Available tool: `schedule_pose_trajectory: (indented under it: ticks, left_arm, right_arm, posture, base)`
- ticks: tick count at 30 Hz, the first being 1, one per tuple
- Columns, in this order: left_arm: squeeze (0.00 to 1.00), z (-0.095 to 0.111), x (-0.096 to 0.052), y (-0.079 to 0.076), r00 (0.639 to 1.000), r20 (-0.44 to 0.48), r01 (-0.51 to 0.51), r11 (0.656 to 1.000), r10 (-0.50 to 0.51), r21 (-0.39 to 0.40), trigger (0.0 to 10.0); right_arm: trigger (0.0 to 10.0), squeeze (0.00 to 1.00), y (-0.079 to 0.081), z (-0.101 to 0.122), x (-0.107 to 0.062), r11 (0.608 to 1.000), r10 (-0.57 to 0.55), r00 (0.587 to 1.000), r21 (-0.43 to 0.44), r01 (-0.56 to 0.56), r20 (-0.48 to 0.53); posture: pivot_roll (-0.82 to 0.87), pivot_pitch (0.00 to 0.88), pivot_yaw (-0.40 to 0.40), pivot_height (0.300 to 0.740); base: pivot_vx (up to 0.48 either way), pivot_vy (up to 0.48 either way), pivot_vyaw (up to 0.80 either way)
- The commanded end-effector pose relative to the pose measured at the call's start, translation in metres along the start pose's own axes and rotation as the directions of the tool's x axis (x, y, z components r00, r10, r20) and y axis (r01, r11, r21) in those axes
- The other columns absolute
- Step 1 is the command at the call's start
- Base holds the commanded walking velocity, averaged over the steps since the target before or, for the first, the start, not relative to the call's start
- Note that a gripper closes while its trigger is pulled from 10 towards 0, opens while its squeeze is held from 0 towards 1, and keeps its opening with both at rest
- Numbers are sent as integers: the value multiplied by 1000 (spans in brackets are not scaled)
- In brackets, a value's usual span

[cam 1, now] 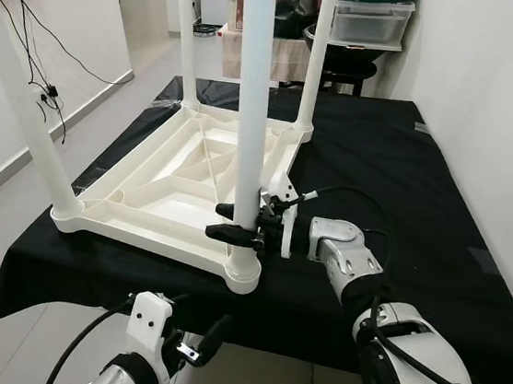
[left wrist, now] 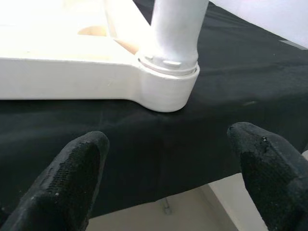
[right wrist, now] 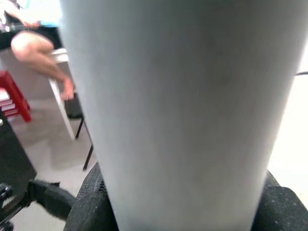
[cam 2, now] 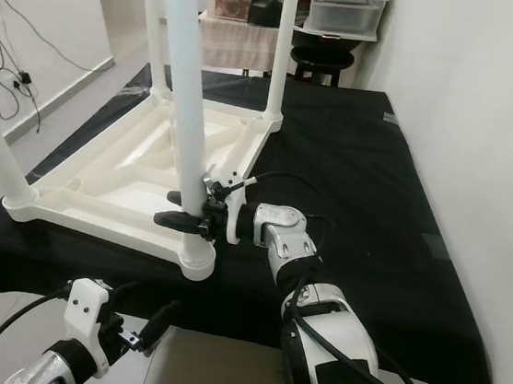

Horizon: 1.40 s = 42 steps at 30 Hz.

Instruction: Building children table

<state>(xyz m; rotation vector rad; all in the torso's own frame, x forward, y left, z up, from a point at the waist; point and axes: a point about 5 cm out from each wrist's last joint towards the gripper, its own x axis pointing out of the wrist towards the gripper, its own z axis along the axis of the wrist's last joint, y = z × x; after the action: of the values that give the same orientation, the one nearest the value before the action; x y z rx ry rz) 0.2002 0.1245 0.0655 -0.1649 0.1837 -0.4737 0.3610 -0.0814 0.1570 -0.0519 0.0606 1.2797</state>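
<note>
A white plastic children's table top (cam 1: 179,179) lies upside down on a black-covered table (cam 1: 398,171), with four white legs standing up from its corners. My right gripper (cam 1: 234,224) is shut on the near-right leg (cam 1: 253,90) just above its socket (cam 1: 243,272); the leg's grey-white surface (right wrist: 183,106) sits between the black pads. My left gripper (cam 1: 193,338) hangs open below the table's front edge, its fingers (left wrist: 72,178) spread apart and aimed at that same corner socket (left wrist: 166,89).
A wall runs along the right side. Clear storage boxes (cam 1: 373,20) and a dark stool (cam 1: 345,68) stand behind the table. Cables (cam 1: 42,84) trail along the left wall. A seated person's leg (right wrist: 38,53) shows in the right wrist view.
</note>
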Motion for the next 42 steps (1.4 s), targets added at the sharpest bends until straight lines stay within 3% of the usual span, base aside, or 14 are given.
schedule_pose_trajectory:
  ticks: [1,4,7,16,18,19,20,21,27,29,30,39,41,42]
  left_arm:
    - [0,1,-6,-3,1000,4,8,998,-8,62,10000]
    - [0,2,-8,-4,1000,8,10,997,-11,75,10000]
    - [0,4,-14,-5,999,23,23,996,-25,87,10000]
    - [0,3,-11,-6,996,26,78,992,-80,95,10000]
    - [0,3,-11,-6,997,37,64,994,-68,94,10000]
    - [0,4,-10,-6,997,42,58,994,-62,96,10000]
    - [0,4,-10,-6,997,42,58,994,-62,96,10000]
    - [0,4,-8,-6,997,47,54,994,-58,97,10000]
    - [0,4,-7,-6,997,53,53,995,-58,88,10000]
    - [0,4,-6,-5,997,56,54,995,-59,83,10000]
    - [0,4,-5,-5,996,59,57,995,-61,77,10000]
    - [0,4,-4,-3,996,61,56,996,-60,73,10000]
    - [0,4,-5,-2,996,61,55,996,-60,73,10000]
    - [0,4,-5,-3,996,61,55,996,-60,72,10000]
  right_arm:
    - [0,0,11,-40,-6,986,-126,991,107,132,-53]
    - [0,0,17,-53,-5,972,-182,979,133,193,-86]
    - [0,0,62,-93,10,725,-595,764,243,644,-249]
    - [0,0,53,-88,31,766,-573,789,197,612,-221]
    - [3373,0,53,-80,36,759,-595,771,158,632,-228]
    - [10000,204,55,-72,39,767,-590,778,150,623,-214]
    - [10000,204,55,-72,39,767,-590,778,150,623,-214]
    - [10000,1000,55,-60,44,795,-562,809,156,586,-173]
    - [10000,1000,49,-36,55,907,-382,923,176,383,-40]
    - [10000,898,47,-24,57,954,-271,963,136,267,9]
    - [10000,0,44,-14,55,990,-130,991,64,128,32]
    - [10000,0,22,2,42,994,55,991,-92,-67,-120]
    - [0,0,17,5,41,996,35,992,-78,-45,-125]
    - [0,0,15,5,40,997,31,992,-69,-39,-123]
  posture:
    - [57,0,-3,740]
    - [57,0,-3,740]
    - [35,0,16,740]
    - [28,0,24,740]
    - [32,0,21,740]
    - [39,0,17,740]
    - [39,0,17,740]
    - [39,0,17,740]
    - [28,0,20,740]
    - [24,0,21,740]
    - [27,0,21,740]
    - [37,0,27,740]
    - [36,0,29,740]
    - [37,0,30,740]
  base:
    - [0,0,0]
    - [0,0,0]
    - [0,0,0]
    - [0,0,0]
    - [0,0,0]
    - [0,0,0]
    - [0,0,0]
    - [0,0,0]
    - [0,0,0]
    - [0,0,0]
    - [0,0,0]
    - [0,0,0]
    - [0,0,0]
    - [0,0,0]
